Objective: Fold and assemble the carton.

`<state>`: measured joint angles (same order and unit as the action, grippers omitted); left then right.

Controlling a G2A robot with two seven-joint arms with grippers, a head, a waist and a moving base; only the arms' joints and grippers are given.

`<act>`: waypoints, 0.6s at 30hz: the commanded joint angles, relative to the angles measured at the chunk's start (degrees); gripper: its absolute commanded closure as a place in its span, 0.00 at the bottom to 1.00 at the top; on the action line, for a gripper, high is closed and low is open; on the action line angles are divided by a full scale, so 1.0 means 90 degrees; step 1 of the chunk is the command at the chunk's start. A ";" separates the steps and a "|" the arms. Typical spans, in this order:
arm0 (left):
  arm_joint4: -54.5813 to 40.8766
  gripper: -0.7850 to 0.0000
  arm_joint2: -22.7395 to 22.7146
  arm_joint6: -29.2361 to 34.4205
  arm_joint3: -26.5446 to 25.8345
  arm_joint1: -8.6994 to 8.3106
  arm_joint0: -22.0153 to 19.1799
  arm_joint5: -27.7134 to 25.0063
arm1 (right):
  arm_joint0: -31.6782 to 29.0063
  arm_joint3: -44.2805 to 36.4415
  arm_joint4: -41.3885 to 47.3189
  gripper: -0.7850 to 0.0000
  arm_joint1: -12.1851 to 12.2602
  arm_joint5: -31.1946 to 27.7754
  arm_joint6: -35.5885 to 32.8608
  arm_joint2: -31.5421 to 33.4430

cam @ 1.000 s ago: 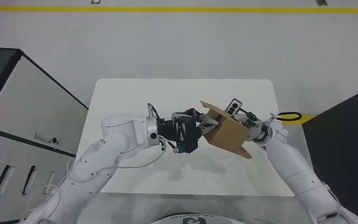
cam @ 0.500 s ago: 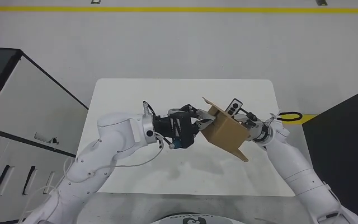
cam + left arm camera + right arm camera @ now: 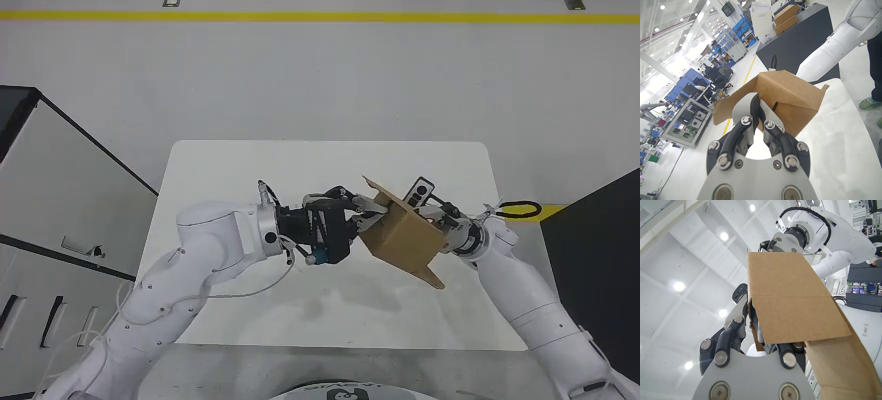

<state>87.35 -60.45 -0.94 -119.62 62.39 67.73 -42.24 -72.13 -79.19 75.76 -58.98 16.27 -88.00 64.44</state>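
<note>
Pinching the brown cardboard carton (image 3: pixel 405 240) mid-frame, the right gripper (image 3: pixel 750 313) clamps one edge; the left gripper (image 3: pixel 757 100) seemingly presses its closed tips against the opposite side.

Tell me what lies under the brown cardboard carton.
The white tabletop lies under the brown cardboard carton, visible past its lower corner in the left wrist view. The patch straight below is covered by the carton in the top view.

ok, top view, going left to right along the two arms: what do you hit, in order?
Left arm → left tool, shut empty with its tips against the carton's near side → carton, held above the table → right tool, gripping its other edge → right arm.
</note>
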 commanded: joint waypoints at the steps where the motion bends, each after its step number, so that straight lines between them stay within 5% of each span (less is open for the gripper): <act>1: -0.0009 1.00 -0.0039 -0.0002 -0.0014 -0.0007 0.0015 -0.0014 | -0.0013 -0.0011 -0.0016 1.00 0.0002 0.0001 0.0000 0.0017; 18: 0.0004 1.00 0.0036 0.0020 0.0011 0.0008 -0.0040 0.0018 | -0.0047 -0.0052 -0.0038 1.00 0.0006 0.0001 0.0000 0.0049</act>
<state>87.44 -59.92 -0.79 -119.52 62.50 67.32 -42.03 -72.56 -79.66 75.42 -58.93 16.28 -88.00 64.88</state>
